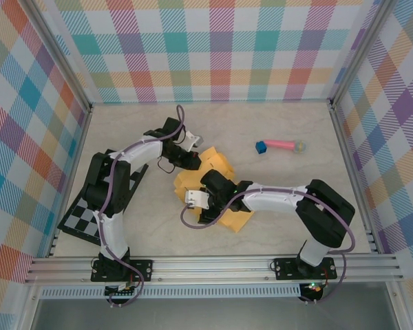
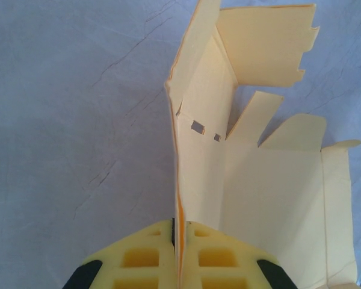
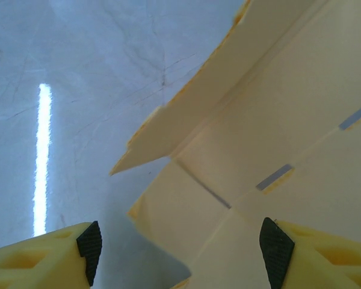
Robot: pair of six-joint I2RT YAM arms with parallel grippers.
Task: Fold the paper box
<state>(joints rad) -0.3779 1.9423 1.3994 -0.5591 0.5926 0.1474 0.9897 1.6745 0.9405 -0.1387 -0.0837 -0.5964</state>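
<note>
Two arms: both reach toward the middle of the table (image 1: 124, 130) and meet over the paper box (image 1: 219, 163).
Paper box: a yellow-orange cut sheet, partly folded, lying at the table's centre between the two wrists. One panel stands upright, and the other flaps lie flat or curl up.
Left gripper (image 2: 178, 227): its fingers are pressed together on the upper edge of the upright panel, pinching the card between them.
Right gripper (image 3: 182, 250): its fingers are spread wide apart above the sheet, near a crease and two narrow slots. I cannot tell whether the pads touch the card.
Pink stick (image 1: 282, 145): a small blue cube is at its left end, and it lies well apart from the box, toward the far right.
Checkered board (image 1: 81, 221): black and white, at the near left corner, partly under the left arm.
</note>
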